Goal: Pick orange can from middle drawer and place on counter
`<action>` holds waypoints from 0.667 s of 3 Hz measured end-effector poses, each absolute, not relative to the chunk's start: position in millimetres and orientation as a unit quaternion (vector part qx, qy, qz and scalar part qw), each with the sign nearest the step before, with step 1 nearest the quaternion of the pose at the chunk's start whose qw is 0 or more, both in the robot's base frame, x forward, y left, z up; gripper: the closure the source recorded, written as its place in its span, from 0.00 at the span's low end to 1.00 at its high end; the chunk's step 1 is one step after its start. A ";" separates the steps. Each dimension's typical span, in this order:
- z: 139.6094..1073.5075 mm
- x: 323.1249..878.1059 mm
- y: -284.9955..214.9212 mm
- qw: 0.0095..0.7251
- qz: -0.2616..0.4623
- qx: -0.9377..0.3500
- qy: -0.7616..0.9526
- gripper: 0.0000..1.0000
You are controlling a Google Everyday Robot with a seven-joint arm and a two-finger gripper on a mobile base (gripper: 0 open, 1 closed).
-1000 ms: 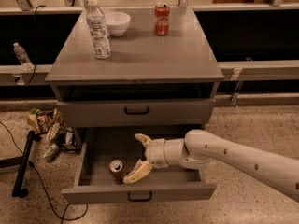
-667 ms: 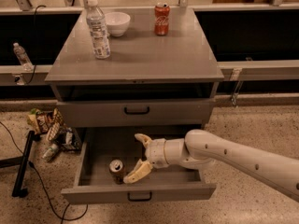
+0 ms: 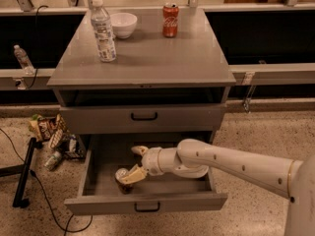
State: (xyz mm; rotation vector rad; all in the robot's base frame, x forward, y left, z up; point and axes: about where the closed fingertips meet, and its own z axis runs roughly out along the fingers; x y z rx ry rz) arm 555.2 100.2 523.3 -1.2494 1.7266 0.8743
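The orange can [image 3: 121, 176] stands upright in the front left part of the open middle drawer [image 3: 105, 157]; its silver top faces up. My gripper [image 3: 135, 163] is inside the drawer, just right of the can, with its fingers spread open. The lower finger [image 3: 133, 175] lies against or right beside the can. The upper finger [image 3: 140, 150] is farther back, apart from it. The counter [image 3: 152, 58] is the grey cabinet top above.
On the counter stand a water bottle [image 3: 103, 31], a white bowl [image 3: 123, 23] and a red cola can [image 3: 170, 19]. The upper drawer [image 3: 143, 116] is shut. Snack bags and a bottle [image 3: 54, 139] lie on the floor at left, beside a black stand leg [image 3: 23, 173].
My gripper has moved a little to the left inside the drawer, closing the gap to the can. Its fingers stay open. The can has not moved.
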 end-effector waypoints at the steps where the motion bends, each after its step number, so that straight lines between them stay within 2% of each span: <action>1: 503.5 566.7 113.9 0.404 0.339 -0.495 0.690 0.14; 2: 490.6 568.5 122.5 0.402 0.332 -0.499 0.692 0.09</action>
